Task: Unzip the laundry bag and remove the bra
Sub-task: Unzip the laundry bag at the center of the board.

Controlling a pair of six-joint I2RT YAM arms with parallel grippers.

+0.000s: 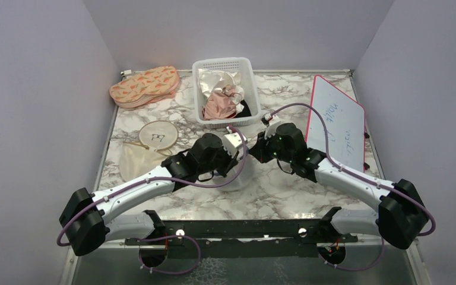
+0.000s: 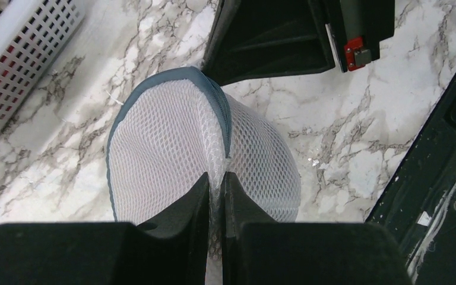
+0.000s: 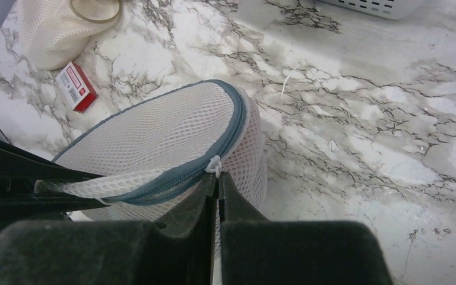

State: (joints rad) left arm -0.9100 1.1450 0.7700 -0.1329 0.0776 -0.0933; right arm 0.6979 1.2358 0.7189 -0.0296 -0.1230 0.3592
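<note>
The laundry bag [image 1: 241, 178] is a round white mesh pouch with a blue-grey zip rim, held up over the marble table between both arms. My left gripper [image 2: 215, 178] is shut on a fold of the bag's mesh [image 2: 166, 136] by the rim. My right gripper [image 3: 218, 177] is shut on the white zip pull [image 3: 214, 165] at the bag's rim [image 3: 166, 130]. In the top view, the left gripper [image 1: 237, 155] and the right gripper [image 1: 260, 148] meet over the bag. The bra is not in view; no pink shows through the mesh.
A white slotted basket [image 1: 202, 65] with peach-pink and cream cloths stands behind the grippers. A red-edged whiteboard [image 1: 338, 119] lies at the right. A cream pouch [image 1: 136, 160], a round hoop [image 1: 158, 135] and a patterned cloth [image 1: 145, 86] lie at the left. A small red box [image 3: 76, 87] lies near the bag.
</note>
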